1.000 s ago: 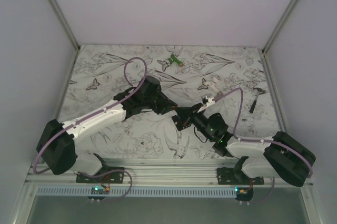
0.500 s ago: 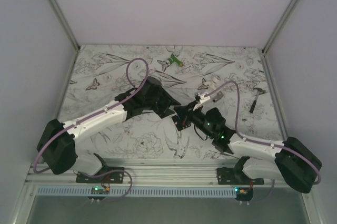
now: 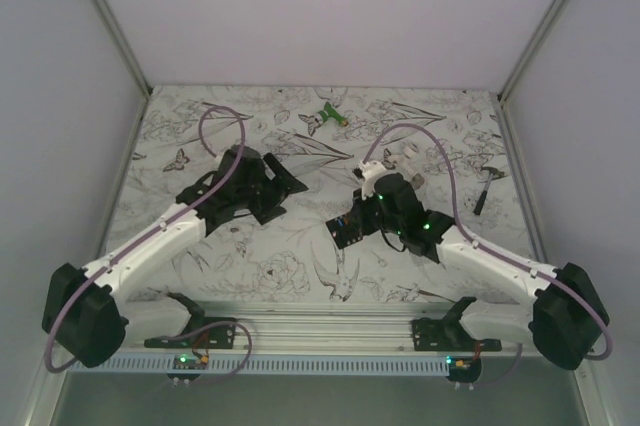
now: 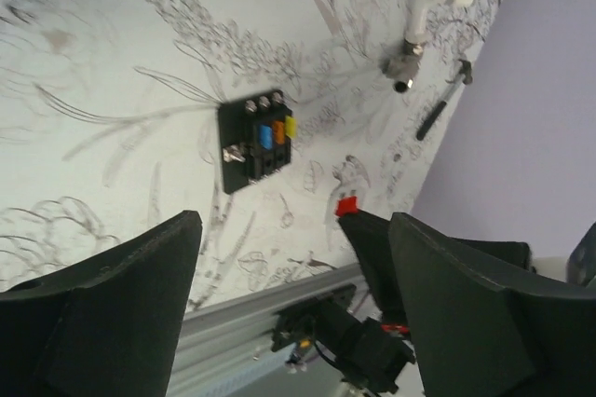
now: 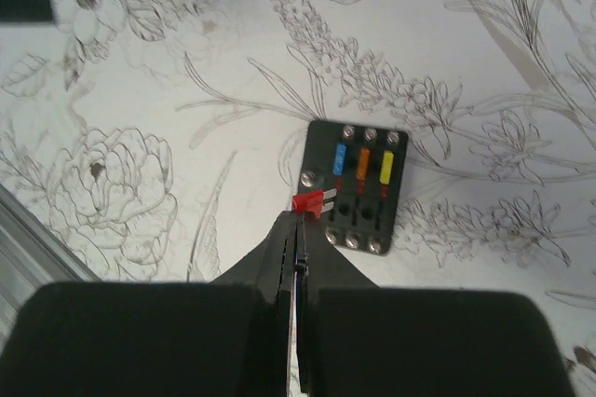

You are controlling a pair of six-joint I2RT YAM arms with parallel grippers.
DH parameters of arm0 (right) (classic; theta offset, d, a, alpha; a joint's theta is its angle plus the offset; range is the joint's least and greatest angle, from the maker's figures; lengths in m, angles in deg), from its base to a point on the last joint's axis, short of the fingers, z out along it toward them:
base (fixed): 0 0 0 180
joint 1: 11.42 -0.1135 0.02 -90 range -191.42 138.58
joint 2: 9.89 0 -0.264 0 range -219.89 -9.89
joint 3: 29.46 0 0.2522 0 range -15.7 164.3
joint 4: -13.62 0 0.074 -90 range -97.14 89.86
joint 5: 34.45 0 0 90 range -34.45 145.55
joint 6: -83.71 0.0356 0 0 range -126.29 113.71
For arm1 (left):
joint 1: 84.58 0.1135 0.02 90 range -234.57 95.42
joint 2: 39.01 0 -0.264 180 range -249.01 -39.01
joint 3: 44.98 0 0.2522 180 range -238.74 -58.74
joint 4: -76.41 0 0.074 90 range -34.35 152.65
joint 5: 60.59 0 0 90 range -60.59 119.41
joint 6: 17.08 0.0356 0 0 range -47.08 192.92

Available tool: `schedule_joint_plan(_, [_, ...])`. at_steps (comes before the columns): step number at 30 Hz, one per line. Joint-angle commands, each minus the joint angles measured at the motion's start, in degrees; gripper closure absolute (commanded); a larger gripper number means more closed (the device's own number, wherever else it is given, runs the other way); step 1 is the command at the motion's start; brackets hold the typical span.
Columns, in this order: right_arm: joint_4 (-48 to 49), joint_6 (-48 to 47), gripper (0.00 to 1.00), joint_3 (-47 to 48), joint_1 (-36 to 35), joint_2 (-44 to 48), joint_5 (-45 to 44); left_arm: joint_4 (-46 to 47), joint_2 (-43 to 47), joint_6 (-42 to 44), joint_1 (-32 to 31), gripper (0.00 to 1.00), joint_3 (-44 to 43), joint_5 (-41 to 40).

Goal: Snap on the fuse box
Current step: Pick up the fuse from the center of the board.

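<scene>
Right gripper (image 5: 296, 220) pinches a red fuse (image 5: 307, 201) over the fuse box (image 5: 372, 212), left gripper (image 4: 293, 229) released; misalignment could shove the unheld box.

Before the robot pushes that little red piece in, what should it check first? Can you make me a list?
1. Red fuse gripped: ok, the right gripper is shut on it.
2. Left gripper out of the way: ok, it is open and apart from the fuse box.
3. Fuse box lying flat, face up on the table: ok.
4. Red fuse lined up over an empty slot: cannot tell; it sits at the box's edge.
5. Blue, orange and yellow fuses in the box: ok, side by side in a row.
</scene>
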Motion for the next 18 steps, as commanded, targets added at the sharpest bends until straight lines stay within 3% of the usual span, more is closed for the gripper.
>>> schedule_joint_plan(1, [-17.5, -3.7, 1.00, 7.5, 2.3, -3.4, 3.1, -4.9, 2.6, 12.9, 3.9, 0.13, 2.3, 0.1])
schedule_joint_plan(6, [-27.1, -5.4, 1.00, 14.4, 3.5, -9.0, 3.5, -6.7, 4.8, 22.2, 7.5, 0.01, 5.3, -0.1])
schedule_joint_plan(18, [-33.1, -7.6, 1.00, 23.1, 4.3, -19.2, 9.8, -6.9, 4.5, 33.2, 9.0, 0.00, 10.0, -3.9])
